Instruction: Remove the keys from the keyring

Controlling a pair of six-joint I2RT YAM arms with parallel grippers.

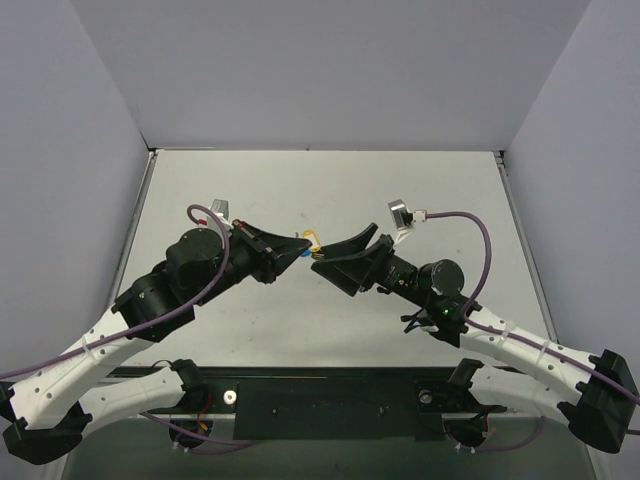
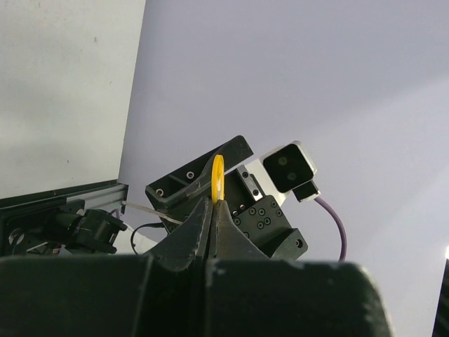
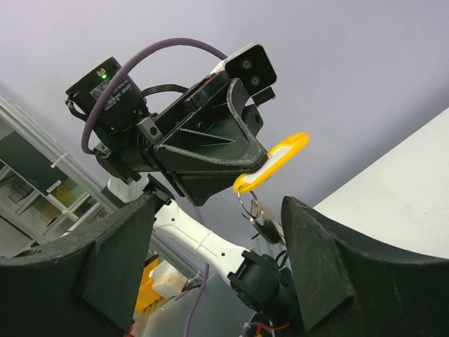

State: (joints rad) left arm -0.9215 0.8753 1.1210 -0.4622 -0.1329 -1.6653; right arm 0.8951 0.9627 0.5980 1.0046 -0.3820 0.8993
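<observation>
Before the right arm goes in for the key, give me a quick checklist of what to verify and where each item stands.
1. Grip of the left gripper on the keyring: ok, shut on the yellow tag.
2. Opening of the right gripper: ok, its fingers are spread wide.
3. The key hanging free below the tag: ok, it dangles from the ring in the right wrist view.
4. Key lined up inside the right gripper's opening: cannot tell, depth is unclear.
5. Number of keys on the ring: cannot tell.
</observation>
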